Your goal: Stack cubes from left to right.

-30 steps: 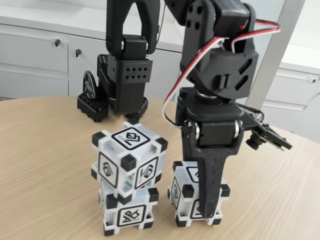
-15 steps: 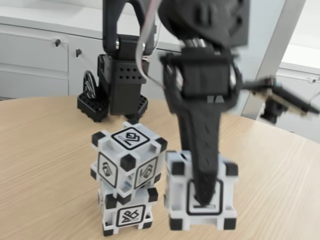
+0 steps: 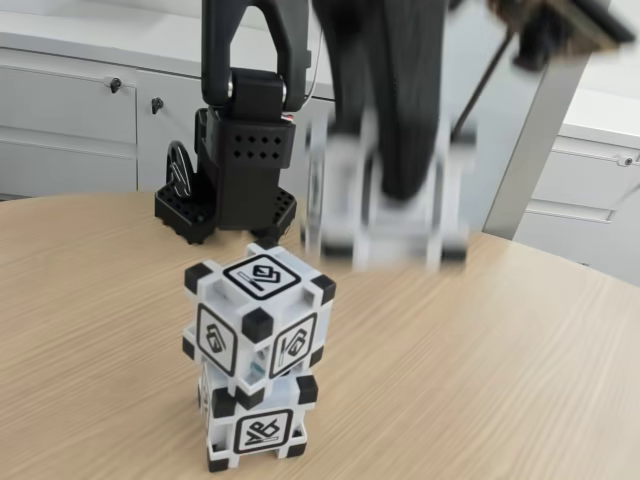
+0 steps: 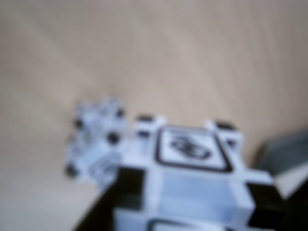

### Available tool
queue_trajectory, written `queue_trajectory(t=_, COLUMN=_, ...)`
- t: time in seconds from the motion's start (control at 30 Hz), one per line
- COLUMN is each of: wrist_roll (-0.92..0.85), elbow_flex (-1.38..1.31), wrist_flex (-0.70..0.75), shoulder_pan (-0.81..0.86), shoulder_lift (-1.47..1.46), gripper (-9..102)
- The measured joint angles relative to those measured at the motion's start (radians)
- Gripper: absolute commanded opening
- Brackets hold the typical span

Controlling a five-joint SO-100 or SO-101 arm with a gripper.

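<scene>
The gripper (image 3: 400, 190) hangs in the air above the table (image 3: 520, 360), blurred in the fixed view. Its dark finger (image 3: 405, 110) runs down the front of a white cube (image 3: 350, 215), and the cube is up off the table with it, so the gripper is holding the cube. That cube is blurry too, with black corners.

In the wrist view the held cube (image 4: 192, 183) sits close at the bottom, and its top face shows a black square frame with a mark inside. I cannot make out the mark.

Two more cubes stand in a stack on the table, to the lower left of the held cube in the fixed view. The top cube (image 3: 258, 320) rests on the bottom cube (image 3: 255, 425) and is turned a little, so its corners stick out past the one under it. In the wrist view the stack (image 4: 96, 144) is a small blurry shape on the wood, just left of the held cube.

The arm's black base (image 3: 235, 185) stands behind the stack, at the far edge of the table. White cabinets (image 3: 70, 120) are behind that.
</scene>
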Motion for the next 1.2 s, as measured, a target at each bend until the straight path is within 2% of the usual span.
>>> queue_trajectory(t=0.07, wrist_roll=-0.023, elbow_flex=-0.06, wrist_flex=0.067, shoulder_pan=0.0, shoulder_lift=0.002, gripper=21)
queue_trajectory(t=0.23, wrist_roll=-0.1, elbow_flex=-0.092, wrist_flex=0.094, shoulder_pan=0.014, shoulder_lift=0.008, gripper=20)
queue_trajectory(t=0.57, wrist_roll=-0.172, elbow_flex=-0.095, wrist_flex=0.094, shoulder_pan=0.227, shoulder_lift=0.008, gripper=20)
queue_trajectory(t=1.2, wrist_roll=-0.213, elbow_flex=0.049, wrist_flex=0.094, shoulder_pan=0.213, shoulder_lift=0.011, gripper=20)
